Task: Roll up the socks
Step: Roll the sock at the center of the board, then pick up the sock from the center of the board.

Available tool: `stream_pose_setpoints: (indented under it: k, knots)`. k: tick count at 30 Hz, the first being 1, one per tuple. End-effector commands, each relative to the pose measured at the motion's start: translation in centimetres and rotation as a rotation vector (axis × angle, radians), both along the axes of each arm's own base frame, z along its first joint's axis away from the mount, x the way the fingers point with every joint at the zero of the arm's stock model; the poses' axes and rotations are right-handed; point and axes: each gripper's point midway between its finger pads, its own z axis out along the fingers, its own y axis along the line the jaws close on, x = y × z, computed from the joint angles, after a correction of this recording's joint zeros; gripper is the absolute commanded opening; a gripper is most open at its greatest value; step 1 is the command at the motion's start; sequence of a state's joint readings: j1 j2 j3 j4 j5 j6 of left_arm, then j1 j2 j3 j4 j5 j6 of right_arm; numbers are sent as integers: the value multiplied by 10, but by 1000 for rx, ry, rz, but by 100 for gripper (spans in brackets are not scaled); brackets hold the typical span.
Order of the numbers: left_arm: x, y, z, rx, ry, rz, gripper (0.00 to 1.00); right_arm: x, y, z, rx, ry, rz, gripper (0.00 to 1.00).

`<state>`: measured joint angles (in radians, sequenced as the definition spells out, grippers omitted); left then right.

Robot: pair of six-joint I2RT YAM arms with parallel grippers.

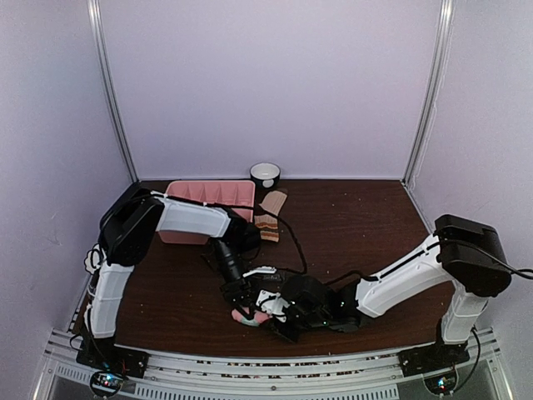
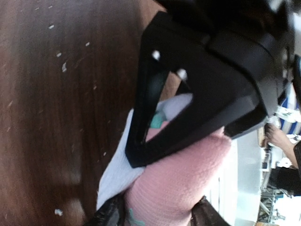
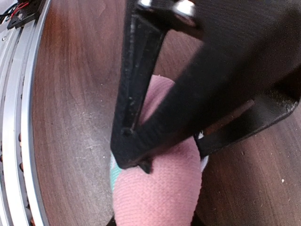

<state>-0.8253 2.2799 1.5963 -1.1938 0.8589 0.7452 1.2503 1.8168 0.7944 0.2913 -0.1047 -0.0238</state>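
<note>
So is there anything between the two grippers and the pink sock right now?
Nothing visible. The left gripper and the right gripper are both right at the pink sock, near the front edge of the table, its fabric lying between each one's fingers in the wrist views. Whether either is clamped on it is unclear.

On my dark brown table [image 1: 358, 225], dotted with little white crumbs [image 2: 58, 212], sit a pink tray [image 1: 218, 192] at the back left, a white cup [image 1: 265, 174] by the wall, a tan striped sock [image 1: 271, 217] beside the tray, and a pink sock [image 1: 250, 317] near the front edge.
</note>
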Motion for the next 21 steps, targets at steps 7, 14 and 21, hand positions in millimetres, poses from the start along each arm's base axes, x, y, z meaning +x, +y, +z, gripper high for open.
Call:
stream_pose_setpoints:
  k: [7, 14, 21]
  knots:
    - [96, 31, 52, -87, -562, 157, 97, 6, -9, -9, 141, 343, -174, 7]
    - [96, 37, 86, -146, -685, 167, 97, 16, 7, 26, 360, 510, -221, 4]
    - [71, 32, 101, -195, -714, 116, 89, 24, 19, 72, 574, 697, -205, 4]
